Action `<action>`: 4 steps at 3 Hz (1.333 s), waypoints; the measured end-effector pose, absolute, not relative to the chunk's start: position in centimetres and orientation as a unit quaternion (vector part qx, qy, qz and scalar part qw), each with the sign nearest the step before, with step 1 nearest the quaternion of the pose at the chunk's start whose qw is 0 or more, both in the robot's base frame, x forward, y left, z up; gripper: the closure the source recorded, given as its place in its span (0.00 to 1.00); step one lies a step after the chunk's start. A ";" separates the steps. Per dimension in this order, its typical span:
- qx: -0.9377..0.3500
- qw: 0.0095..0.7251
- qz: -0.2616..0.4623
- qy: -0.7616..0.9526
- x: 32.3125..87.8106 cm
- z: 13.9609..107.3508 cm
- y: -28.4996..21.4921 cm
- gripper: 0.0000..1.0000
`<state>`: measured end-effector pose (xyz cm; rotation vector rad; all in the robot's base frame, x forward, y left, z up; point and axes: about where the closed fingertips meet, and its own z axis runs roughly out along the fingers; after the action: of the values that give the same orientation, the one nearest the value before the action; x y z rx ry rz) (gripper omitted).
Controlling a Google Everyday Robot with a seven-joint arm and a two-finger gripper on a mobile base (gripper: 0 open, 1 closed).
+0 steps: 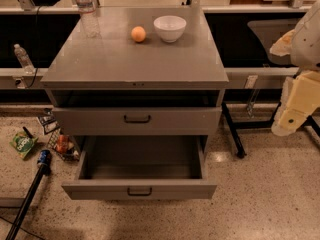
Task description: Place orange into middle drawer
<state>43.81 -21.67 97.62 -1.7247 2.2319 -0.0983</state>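
Note:
The orange sits on the grey tabletop near the back, just left of a white bowl. The middle drawer, the lower of the two grey fronts, is pulled wide open and nothing shows inside it. The drawer above it stands out a little from the cabinet. My gripper hangs at the far right edge of the view, higher than the tabletop, well away from the orange and holding nothing that I can see.
A clear water bottle stands at the tabletop's back left. Another bottle is on a ledge to the left. Snack bags and a can lie on the floor left of the cabinet. A dark pole slants across the floor.

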 end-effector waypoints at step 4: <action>-0.478 0.393 0.209 0.757 54.0 91.6 -14.1 0.00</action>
<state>53.97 -14.06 91.63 -1.2117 1.9218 0.5309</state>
